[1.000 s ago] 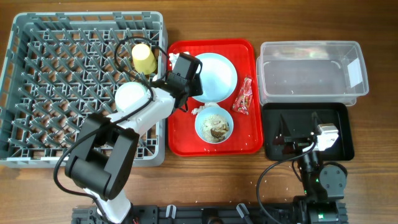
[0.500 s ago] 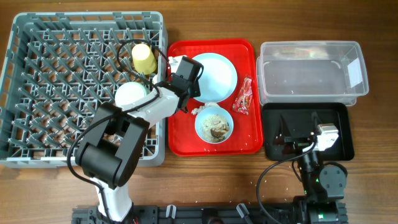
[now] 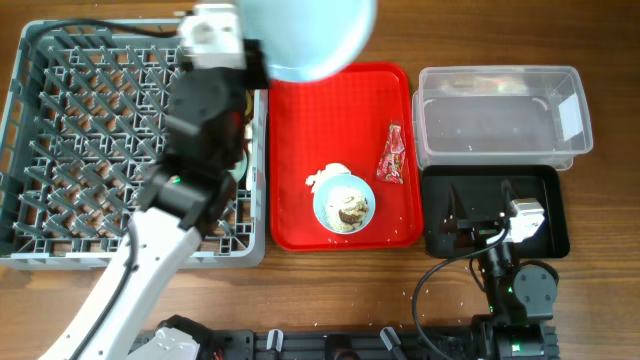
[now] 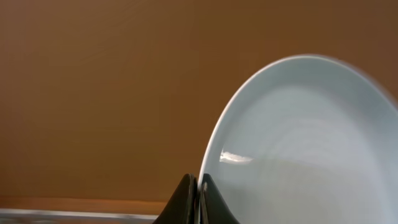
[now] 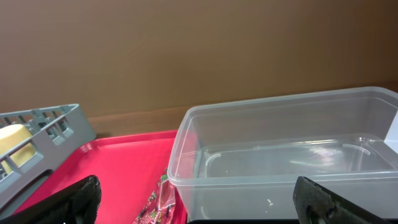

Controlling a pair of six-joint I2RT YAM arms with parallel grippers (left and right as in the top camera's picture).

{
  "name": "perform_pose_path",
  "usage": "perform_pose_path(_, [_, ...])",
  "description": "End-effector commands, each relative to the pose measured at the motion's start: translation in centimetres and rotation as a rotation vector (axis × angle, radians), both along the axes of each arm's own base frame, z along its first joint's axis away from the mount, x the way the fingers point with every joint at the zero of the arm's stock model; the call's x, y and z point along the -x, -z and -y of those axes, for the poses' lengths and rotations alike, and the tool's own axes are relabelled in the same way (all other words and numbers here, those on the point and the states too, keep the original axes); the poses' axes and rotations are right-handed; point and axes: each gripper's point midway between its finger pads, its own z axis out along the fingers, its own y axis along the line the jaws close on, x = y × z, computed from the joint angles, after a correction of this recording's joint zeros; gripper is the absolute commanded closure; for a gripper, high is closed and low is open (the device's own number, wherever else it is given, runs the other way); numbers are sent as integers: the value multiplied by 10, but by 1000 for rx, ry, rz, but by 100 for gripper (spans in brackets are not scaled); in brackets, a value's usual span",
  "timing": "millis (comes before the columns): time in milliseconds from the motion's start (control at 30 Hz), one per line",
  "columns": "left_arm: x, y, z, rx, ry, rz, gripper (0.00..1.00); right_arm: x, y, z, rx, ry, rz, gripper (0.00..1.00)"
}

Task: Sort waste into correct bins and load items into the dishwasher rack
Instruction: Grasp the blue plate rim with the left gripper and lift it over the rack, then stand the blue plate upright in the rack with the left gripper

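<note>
My left gripper [image 4: 199, 198] is shut on the rim of the pale blue plate [image 4: 305, 143], which stands on edge in the left wrist view. From overhead the plate [image 3: 312, 35] hangs high over the rack's far right corner, with the gripper [image 3: 252, 55] at its left edge. The pale blue bowl [image 3: 344, 203] holds rice and brown scraps, and a white tissue [image 3: 322, 178] lies against it. The red wrapper [image 3: 392, 157] lies near the clear tub [image 3: 500, 110]. My right gripper [image 5: 199, 208] stands open over the black tray [image 3: 540, 190]. The yellow cup [image 5: 15, 146] sits in the grey rack [image 3: 60, 120].
The bowl, tissue and wrapper lie on a flat red tray [image 3: 300, 225] between the rack and the two bins. The raised left arm [image 3: 200, 130] crosses the rack's right side. Cables run near the table's front edge.
The left gripper closed on the plate's rim and lifted it off the red tray, high and toward the back. The right arm has not moved.
</note>
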Motion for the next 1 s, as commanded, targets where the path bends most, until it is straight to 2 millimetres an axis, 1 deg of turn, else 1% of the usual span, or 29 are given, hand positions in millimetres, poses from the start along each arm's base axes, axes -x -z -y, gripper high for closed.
perform_pose_path(0, [11, -4, -106, -339, -418, -91, 96, 0, -1, 0, -12, 2, 6, 0])
perform_pose_path(33, [11, 3, -133, -358, -485, -131, 96, 0, -1, 0, -12, 2, 6, 0])
perform_pose_path(100, [10, 19, -170, -376, -569, -204, 96, 0, -1, 0, -13, 2, 6, 0])
perform_pose_path(133, [8, 29, -184, -385, -599, -240, 96, 0, -1, 0, -12, 2, 6, 0])
perform_pose_path(167, [2, 40, -193, -422, -615, -285, 96, 0, -1, 0, -13, 2, 6, 0])
perform_pose_path(233, [-11, 61, -194, -500, -593, -357, 96, 0, -1, 0, -12, 2, 6, 0])
perform_pose_path(267, [-20, 77, -194, -540, -579, -404, 96, 0, -1, 0, -13, 2, 6, 0])
perform_pose_path(300, [-27, 90, -194, -549, -572, -432, 96, 0, -1, 0, -13, 2, 6, 0])
perform_pose_path(367, [-43, 124, -196, -573, -558, -506, 96, 0, -1, 0, -13, 2, 6, 0])
perform_pose_path(467, [-58, 159, -192, -591, -519, -570, 96, 0, -1, 0, -13, 2, 6, 0])
perform_pose_path(533, [-62, 167, -188, -594, -494, -581, 96, 0, -1, 0, -13, 2, 6, 0])
perform_pose_path(633, [-65, 170, -185, -590, -471, -579, 96, 0, -1, 0, -12, 2, 6, 0])
perform_pose_path(700, [-67, 171, -180, -553, -455, -563, 96, 0, -1, 0, -13, 2, 6, 0])
perform_pose_path(767, [-69, 177, -169, -526, -412, -566, 96, 0, -1, 0, -12, 2, 6, 0])
perform_pose_path(867, [-73, 180, -151, -522, -360, -557, 96, 0, -1, 0, -12, 2, 6, 0])
perform_pose_path(900, [-74, 181, -148, -522, -347, -556, 91, 0, -1, 0, -12, 2, 6, 0])
perform_pose_path(933, [-75, 182, -144, -520, -328, -554, 80, 0, -1, 0, -12, 2, 6, 0])
perform_pose_path(967, [-75, 182, -144, -507, -327, -550, 79, 0, -1, 0, -13, 2, 6, 0])
